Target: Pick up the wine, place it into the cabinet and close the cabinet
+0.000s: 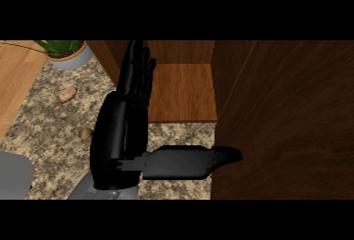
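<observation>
- Here, a speckled stone counter (pixel 48 136) lies left of the open brown wooden cabinet (pixel 183 93).
- The black left hand (pixel 128 108) stands by the cabinet's left wall, fingers straight, empty.
- I cannot tell where the wine is.

This looks like a kitchen in a home. The worktop (pixel 48 126) is speckled stone, brown and grey, like the ones people cook on. A dark wooden cabinet (pixel 110 56) stands on it. Its door (pixel 290 122) is swung open, and inside there is a wooden shelf (pixel 183 91). In the far corner a green plant (pixel 59 47) grows in a grey pot (pixel 75 61), the sort people keep at home. Beyond the worktop's edge lies a light wooden floor (pixel 17 79). Two small brown lumps (pixel 67 93) sit on the stone. They might be food, but they are too small to tell.
</observation>
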`<action>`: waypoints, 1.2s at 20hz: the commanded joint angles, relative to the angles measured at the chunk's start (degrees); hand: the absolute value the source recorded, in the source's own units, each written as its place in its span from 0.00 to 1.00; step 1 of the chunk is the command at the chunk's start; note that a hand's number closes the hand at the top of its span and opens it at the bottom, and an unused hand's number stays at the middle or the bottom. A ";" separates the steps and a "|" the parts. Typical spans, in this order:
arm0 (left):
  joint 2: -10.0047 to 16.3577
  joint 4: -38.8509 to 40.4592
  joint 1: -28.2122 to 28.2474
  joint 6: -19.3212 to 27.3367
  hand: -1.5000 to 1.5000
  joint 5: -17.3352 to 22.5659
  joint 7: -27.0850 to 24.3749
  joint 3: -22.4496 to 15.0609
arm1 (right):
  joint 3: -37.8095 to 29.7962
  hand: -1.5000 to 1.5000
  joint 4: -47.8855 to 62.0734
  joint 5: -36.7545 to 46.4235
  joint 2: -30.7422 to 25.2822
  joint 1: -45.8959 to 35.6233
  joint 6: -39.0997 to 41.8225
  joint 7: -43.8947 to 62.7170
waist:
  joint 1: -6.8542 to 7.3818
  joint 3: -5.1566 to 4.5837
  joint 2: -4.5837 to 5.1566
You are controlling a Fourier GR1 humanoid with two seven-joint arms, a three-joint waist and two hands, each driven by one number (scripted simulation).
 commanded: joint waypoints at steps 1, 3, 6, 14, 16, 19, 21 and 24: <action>-0.03 2.08 -3.89 5.54 0.00 -3.62 5.65 -4.74 | -0.93 0.00 -10.25 -3.12 -0.80 -0.33 -2.05 7.81 | 0.17 0.00 0.07; -0.03 -0.91 -4.84 5.97 0.00 -6.06 9.36 -4.19 | -1.54 0.00 -12.35 -4.68 -0.95 -0.59 -2.56 8.87 | 0.27 0.01 -0.09; -0.03 1.65 -8.09 7.32 0.00 -7.90 12.37 -3.65 | 0.41 0.00 -12.33 -1.86 0.09 -3.39 -5.05 11.97 | 0.23 -0.01 0.01; -0.03 -4.70 -5.46 5.10 0.00 -18.44 19.64 -4.70 | 1.36 0.00 -15.69 -1.67 -0.97 0.05 -5.01 13.07 | 0.56 -0.01 -0.21; -0.03 -4.46 -8.48 4.43 0.00 -17.81 22.33 -1.61 | 1.51 0.00 -15.85 -0.61 -1.01 0.01 -5.28 13.17 | 0.29 -0.01 -0.17; -0.03 -8.91 -3.72 3.20 0.00 -18.22 21.78 -3.03 | 1.85 0.00 -16.39 -0.88 -0.61 -2.20 -6.57 15.13 | 0.56 -0.05 -0.10; -0.03 -6.71 -2.17 4.26 0.00 -21.88 22.30 -5.08 | 6.33 0.00 -17.14 2.17 0.54 0.10 -6.84 13.66 | 0.12 -0.03 -0.27; 0.07 -7.61 -2.89 0.08 0.00 -20.54 21.72 0.53 | 1.94 0.00 -19.02 -1.96 -2.49 0.92 -5.03 14.80 | -0.03 -0.01 -0.11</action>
